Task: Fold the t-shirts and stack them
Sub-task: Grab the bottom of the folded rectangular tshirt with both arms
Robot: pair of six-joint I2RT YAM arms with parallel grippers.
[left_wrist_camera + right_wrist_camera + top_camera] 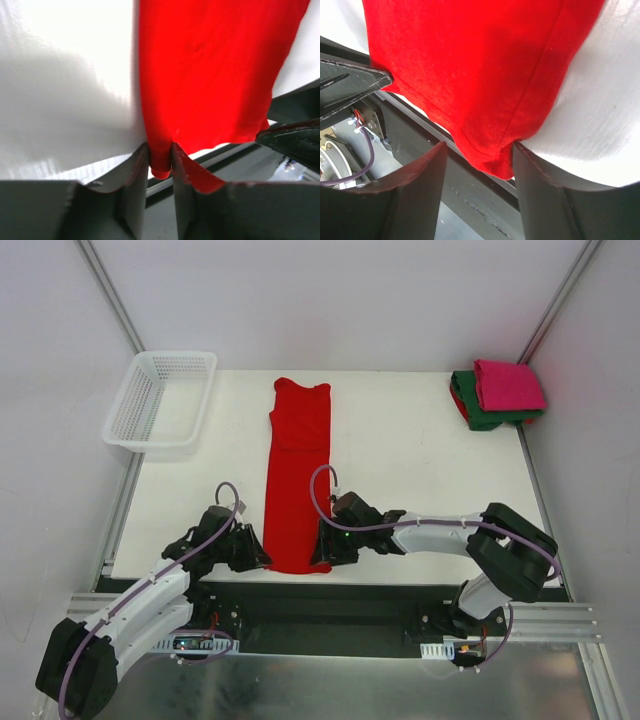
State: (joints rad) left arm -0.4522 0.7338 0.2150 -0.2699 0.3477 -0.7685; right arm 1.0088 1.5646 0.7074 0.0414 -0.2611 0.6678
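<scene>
The red t-shirt (pixel 297 470) lies as a long narrow strip down the middle of the table, collar at the far end and hem at the near edge. My left gripper (pixel 262 554) is shut on the hem's left corner (pixel 161 159); the cloth is pinched between its fingers (pixel 136 165). My right gripper (pixel 322 548) is at the hem's right corner. Its jaws stand open around that corner (pixel 492 155), which lies just short of the table edge and touches only the right finger (pixel 532 170). The magenta t-shirt (pixel 508 384) lies folded on the folded dark green t-shirt (pixel 478 412) at the back right.
A white mesh basket (pixel 160 400) stands at the table's back left corner. The table's near edge and the black metal rail (pixel 330 610) run just under both grippers. Grey walls close in the left and right sides.
</scene>
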